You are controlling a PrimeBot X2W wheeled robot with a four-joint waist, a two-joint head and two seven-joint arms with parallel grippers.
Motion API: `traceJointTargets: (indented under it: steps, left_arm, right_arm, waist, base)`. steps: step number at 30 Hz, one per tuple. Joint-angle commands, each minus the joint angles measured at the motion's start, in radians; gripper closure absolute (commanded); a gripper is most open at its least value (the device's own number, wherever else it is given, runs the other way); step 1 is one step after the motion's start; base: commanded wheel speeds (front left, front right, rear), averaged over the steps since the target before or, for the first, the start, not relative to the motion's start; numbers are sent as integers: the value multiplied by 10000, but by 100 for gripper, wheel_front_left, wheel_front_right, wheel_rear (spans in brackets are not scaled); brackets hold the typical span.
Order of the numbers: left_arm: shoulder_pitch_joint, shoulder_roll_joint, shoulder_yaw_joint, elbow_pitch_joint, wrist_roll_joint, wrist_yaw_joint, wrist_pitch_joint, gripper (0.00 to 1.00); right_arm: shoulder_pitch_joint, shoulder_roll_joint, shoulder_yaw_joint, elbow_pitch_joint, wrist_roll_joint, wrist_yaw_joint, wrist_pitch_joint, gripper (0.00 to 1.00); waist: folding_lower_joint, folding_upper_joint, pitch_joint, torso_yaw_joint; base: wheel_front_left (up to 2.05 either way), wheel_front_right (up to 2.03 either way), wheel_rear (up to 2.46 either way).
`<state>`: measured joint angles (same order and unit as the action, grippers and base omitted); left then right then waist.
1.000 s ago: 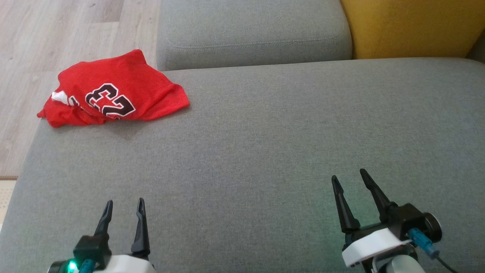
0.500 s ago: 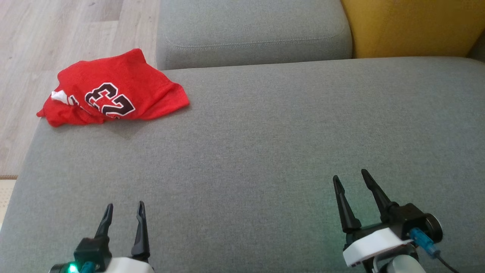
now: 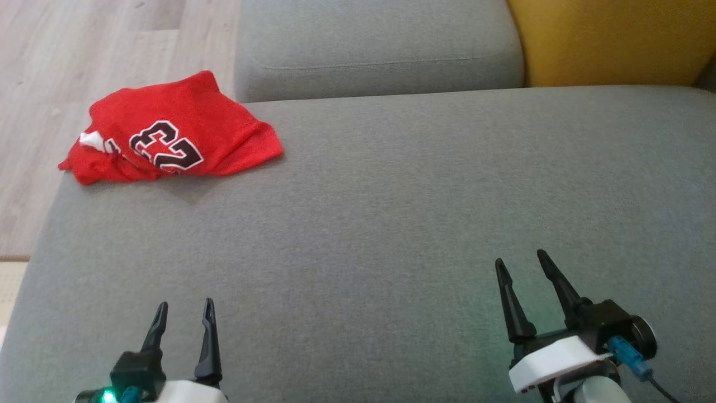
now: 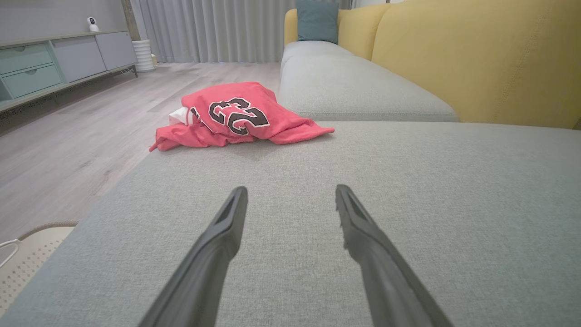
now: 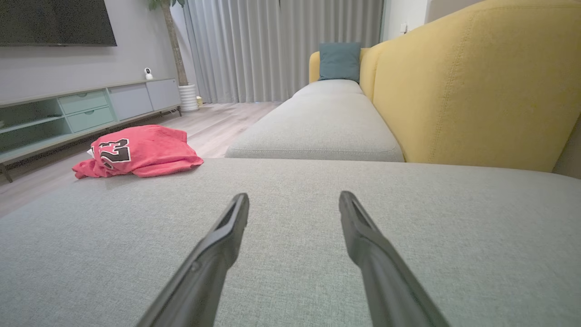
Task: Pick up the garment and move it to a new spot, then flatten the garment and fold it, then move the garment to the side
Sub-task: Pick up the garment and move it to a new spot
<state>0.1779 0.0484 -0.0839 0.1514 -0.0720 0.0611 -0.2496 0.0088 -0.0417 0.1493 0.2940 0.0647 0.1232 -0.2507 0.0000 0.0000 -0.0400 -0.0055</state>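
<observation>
Garment (image 3: pixel 173 143): red jersey, bunched, number patch up, parked on the far left corner of the sofa seat (image 3: pixel 391 212), one edge lapping over the cushion's left rim above the floor (image 3: pixel 33 84). Left gripper (image 3: pixel 185 302) and right gripper (image 3: pixel 519 256) are held low over the near edge of the seat, well apart from the jersey. Both sets of jaws are spread wide, nothing gripped.

The lump is no neat fold, so pickup is judged to be the step in hand. The left arm is nearer and should be used. Approach is best made from above onto a raised fold near the middle, not the thin rim edge, where a nudge could tip the cloth off the cushion. Several layers should be pinched and lifted clear before being carried, so no hem is dragged. Drop spot is best taken mid-seat, within reach of both arms for flattening.

Containers: sideboard (image 5: pixel 91 106) across the room, drawers shut, contents hidden. Pale perforated item (image 4: pixel 27 254) beside the sofa may be a basket; contents cannot be told.
</observation>
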Motion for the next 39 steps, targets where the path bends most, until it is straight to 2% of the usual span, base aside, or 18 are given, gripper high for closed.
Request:
traceJointTargets:
  steps: [1, 5, 16, 22, 28, 39]
  left_arm:
    - [-511, 22, 301, -293, -36, -42, -122, 0]
    - [-533, 21, 222, -286, -17, -47, -122, 0]
    - [-326, 23, 124, -385, 98, -138, -122, 0]
    - [-211, 92, 276, -480, 134, -166, -122, 0]
    - [-110, 100, 378, -583, 123, -178, -122, 0]
    - [-72, 65, 270, -775, 62, -133, -122, 0]
  right_arm:
    - [-521, -85, 160, -294, 94, 75, -111, 0]
    - [-449, -85, 123, -358, 111, 75, -111, 0]
    - [-186, -85, 263, -457, 439, 75, -111, 0]
    - [-141, -85, 410, -412, 618, 75, -111, 0]
    - [-188, -85, 532, -385, 645, 75, -111, 0]
    - [-123, -85, 459, -359, 522, 75, -111, 0]
  waist:
    - [0, 0, -26, 171]
    - [0, 0, -107, 819]
    - [0, 0, -385, 3326]
    - [0, 0, -466, 4274]
    - [0, 0, -414, 4667]
    - [0, 0, -300, 4684]
  base:
    - [0, 0, 0]
    - [0, 0, 0]
    - [0, 0, 0]
    - [0, 0, 0]
    - [0, 0, 0]
    - [0, 0, 0]
